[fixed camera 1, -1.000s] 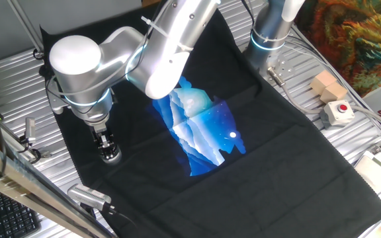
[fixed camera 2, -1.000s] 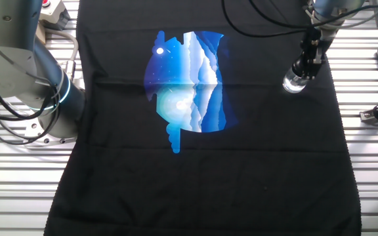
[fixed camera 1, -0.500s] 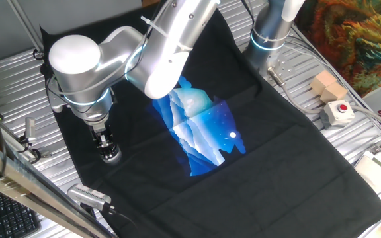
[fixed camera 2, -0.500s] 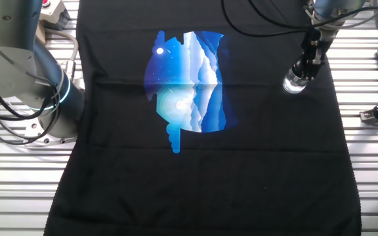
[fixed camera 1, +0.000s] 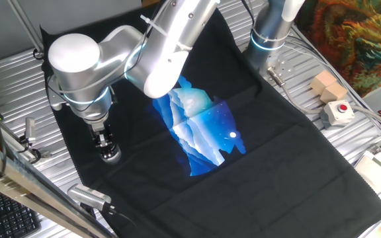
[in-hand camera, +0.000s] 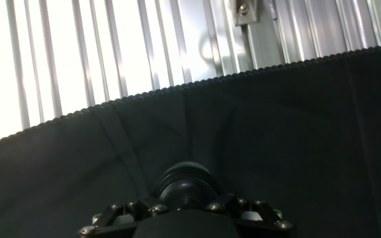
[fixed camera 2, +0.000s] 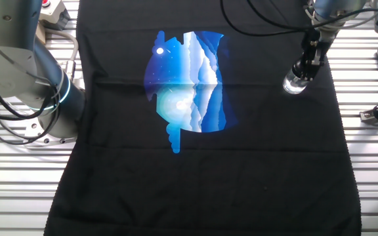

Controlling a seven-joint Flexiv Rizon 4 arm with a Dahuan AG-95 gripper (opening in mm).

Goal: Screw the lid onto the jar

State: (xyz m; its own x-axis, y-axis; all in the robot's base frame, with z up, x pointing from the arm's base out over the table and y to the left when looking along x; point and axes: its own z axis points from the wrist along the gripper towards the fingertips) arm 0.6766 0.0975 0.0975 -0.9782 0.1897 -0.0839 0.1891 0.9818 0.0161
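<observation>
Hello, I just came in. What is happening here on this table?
A robot arm stands with its gripper pointing down over a small glass jar near the edge of a black cloth. The gripper sits on top of the jar, where a dark round lid shows in the hand view. Whether the lid is tight cannot be told.

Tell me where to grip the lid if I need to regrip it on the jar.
Take the lid by its round rim, coming straight down from above. It sits on top of the upright jar on the black cloth, so only its sides are free; the gripper already stands over it that way.
</observation>
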